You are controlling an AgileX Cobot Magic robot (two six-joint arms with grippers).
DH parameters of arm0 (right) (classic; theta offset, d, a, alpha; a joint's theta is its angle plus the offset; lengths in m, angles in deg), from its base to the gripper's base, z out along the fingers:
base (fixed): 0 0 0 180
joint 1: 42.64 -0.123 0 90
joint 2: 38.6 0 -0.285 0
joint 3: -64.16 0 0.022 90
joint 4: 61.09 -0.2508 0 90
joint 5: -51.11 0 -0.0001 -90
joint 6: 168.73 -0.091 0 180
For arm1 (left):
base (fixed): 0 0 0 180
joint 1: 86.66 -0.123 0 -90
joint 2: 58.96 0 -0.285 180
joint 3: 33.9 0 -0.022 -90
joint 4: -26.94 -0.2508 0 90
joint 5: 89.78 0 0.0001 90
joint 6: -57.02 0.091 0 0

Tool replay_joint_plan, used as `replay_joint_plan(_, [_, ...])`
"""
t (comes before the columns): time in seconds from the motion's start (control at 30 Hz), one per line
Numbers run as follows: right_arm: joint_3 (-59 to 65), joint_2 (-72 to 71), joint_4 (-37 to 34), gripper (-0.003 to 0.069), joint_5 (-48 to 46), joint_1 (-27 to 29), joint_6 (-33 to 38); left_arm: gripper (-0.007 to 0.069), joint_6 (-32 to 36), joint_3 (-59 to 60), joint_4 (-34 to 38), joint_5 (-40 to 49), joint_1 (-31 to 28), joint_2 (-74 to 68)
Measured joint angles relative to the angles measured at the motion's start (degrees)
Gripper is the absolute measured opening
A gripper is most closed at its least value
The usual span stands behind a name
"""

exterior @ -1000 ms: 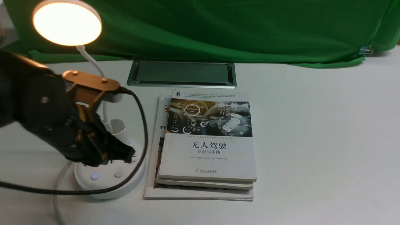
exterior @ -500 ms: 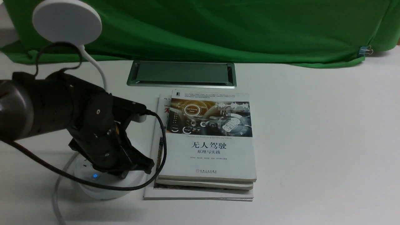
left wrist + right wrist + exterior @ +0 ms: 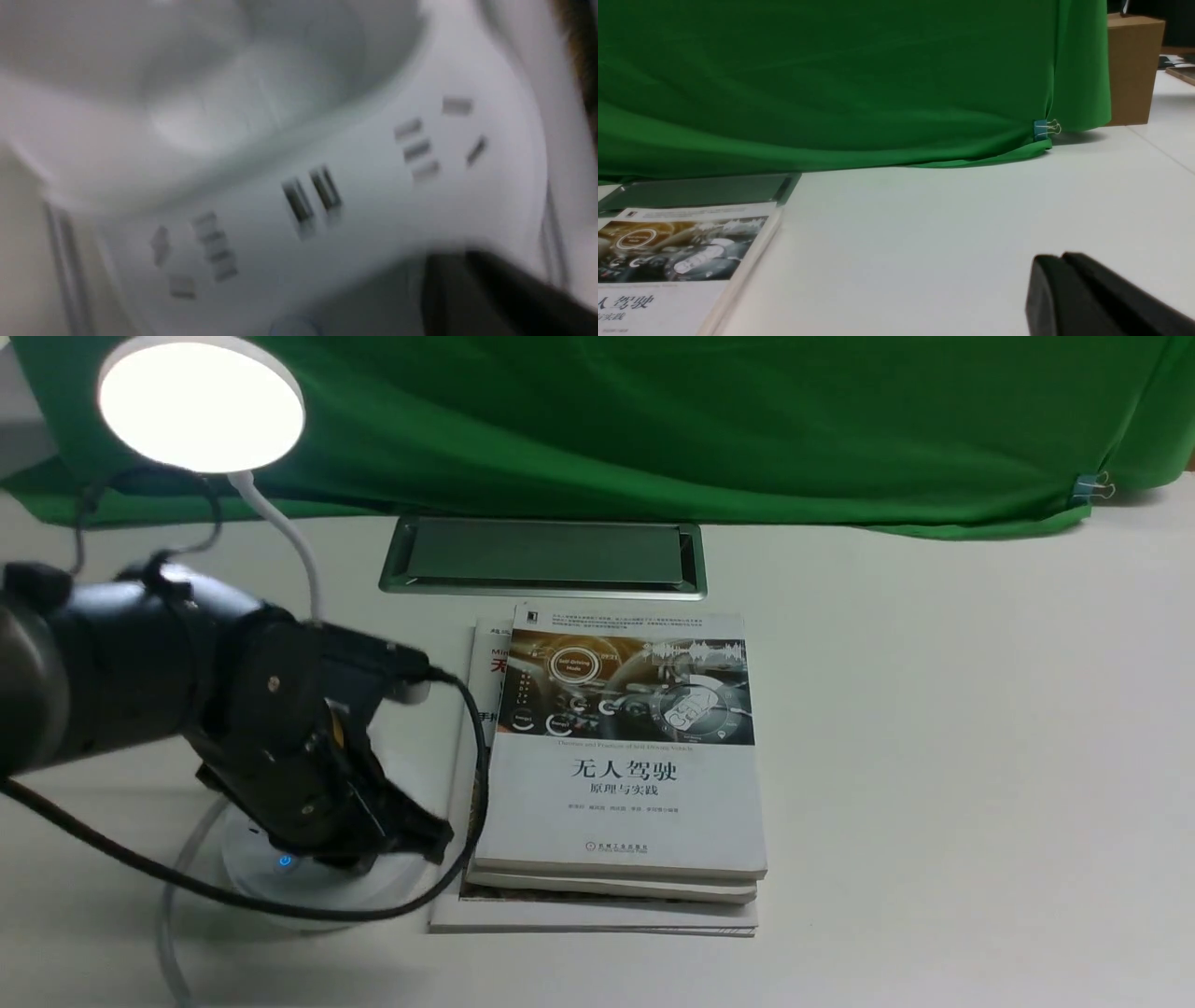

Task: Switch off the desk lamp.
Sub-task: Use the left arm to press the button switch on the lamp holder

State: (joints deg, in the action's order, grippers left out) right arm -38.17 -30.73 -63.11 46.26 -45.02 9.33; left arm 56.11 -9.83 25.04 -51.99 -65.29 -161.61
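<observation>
- Upper left of the front view, the lamp (image 3: 202, 409) glows white, so switching off remains undone.
- Lower left, the left gripper (image 3: 359, 863) is over its base (image 3: 317, 891); its fingers are together.
- Probably another button press is left.

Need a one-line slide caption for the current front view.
Left gripper over the base of the lit desk lamp, left of a stack of books.

At twelve o'clock hangs a softly creased, matt cloth (image 3: 747, 429). The tray (image 3: 546, 555) before it looks smooth and glossy. The books (image 3: 625, 775) are of paper, and the lamp base (image 3: 322, 887) seems smooth white plastic.
</observation>
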Motion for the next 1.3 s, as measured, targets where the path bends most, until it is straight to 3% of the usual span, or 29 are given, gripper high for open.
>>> replay_joint_plan(1.0, [0.00, 0.00, 0.00, 0.0036, 0.00, 0.00, 0.00, 0.0011, 0.59, 5.27, 2.95, -4.18, -0.25, 6.52])
replay_joint_plan(1.3, [0.00, 0.00, 0.00, 0.0036, 0.00, 0.00, 0.00, 0.0011, -1.59, 5.22, -0.79, -5.67, -3.64, 10.17])
